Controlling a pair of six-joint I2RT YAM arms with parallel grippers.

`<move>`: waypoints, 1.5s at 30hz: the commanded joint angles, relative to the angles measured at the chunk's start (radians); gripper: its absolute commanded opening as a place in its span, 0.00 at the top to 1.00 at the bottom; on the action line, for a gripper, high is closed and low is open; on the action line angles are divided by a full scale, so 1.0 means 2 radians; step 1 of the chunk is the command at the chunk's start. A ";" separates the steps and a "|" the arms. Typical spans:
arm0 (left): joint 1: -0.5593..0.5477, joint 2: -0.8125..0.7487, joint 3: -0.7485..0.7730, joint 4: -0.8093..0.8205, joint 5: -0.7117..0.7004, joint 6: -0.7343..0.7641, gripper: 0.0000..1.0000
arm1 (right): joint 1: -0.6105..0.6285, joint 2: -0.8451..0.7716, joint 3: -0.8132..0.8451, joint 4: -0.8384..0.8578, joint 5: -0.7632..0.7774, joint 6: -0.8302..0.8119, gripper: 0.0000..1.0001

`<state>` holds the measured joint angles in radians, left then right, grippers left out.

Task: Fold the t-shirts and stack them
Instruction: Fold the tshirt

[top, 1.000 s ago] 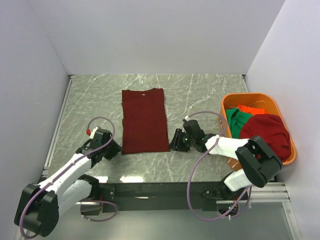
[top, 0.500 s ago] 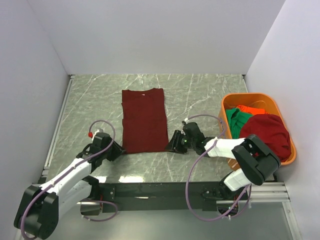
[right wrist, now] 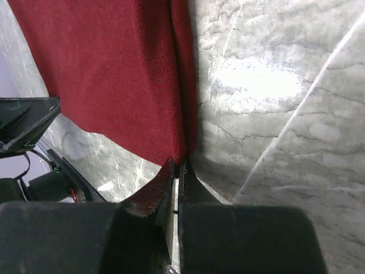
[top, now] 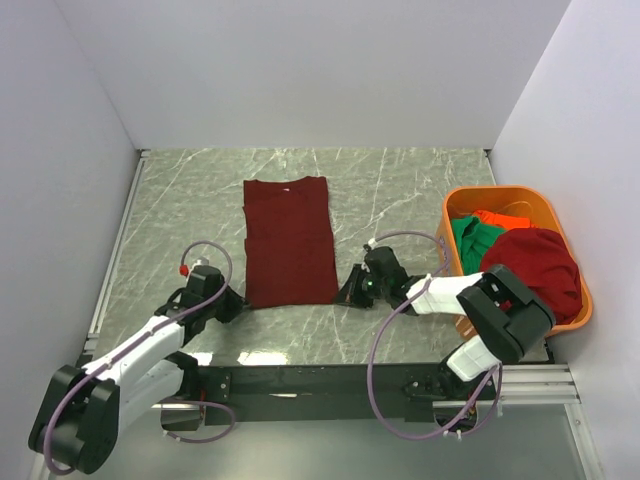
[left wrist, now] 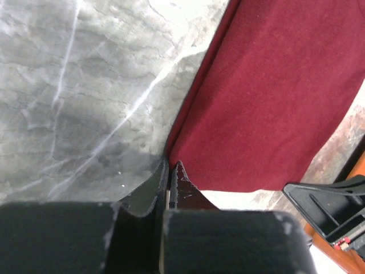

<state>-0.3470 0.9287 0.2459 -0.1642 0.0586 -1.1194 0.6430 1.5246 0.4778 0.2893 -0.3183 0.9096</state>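
Observation:
A dark maroon t-shirt point(top: 290, 240) lies flat on the marble table, folded into a long strip with the collar at the far end. My left gripper point(top: 237, 300) is shut on its near left corner; in the left wrist view the cloth point(left wrist: 274, 97) meets the closed tips point(left wrist: 170, 164). My right gripper point(top: 343, 293) is shut on the near right corner, where the hem point(right wrist: 114, 74) runs into the tips point(right wrist: 178, 162). More t-shirts sit in the basket: a green one point(top: 470, 240), an orange-red one point(top: 500, 216) and a maroon one point(top: 535, 265).
The orange plastic basket point(top: 500, 192) stands at the right edge of the table, close to the right arm. White walls close in the table at the back and on both sides. A black rail point(top: 330, 380) runs along the near edge.
Both grippers moved inward to the shirt's near corners and closed from open to shut. The shirt itself lies as before.

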 commanded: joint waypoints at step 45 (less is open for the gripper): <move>-0.015 0.080 0.275 -0.013 0.073 0.021 0.99 | -0.058 -0.146 0.223 -0.289 0.086 -0.117 1.00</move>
<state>-0.4187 1.0241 0.7105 -0.2626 0.1574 -1.1091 0.5556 1.1694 0.8150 -0.2806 -0.1295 0.7422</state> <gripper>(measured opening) 0.022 0.022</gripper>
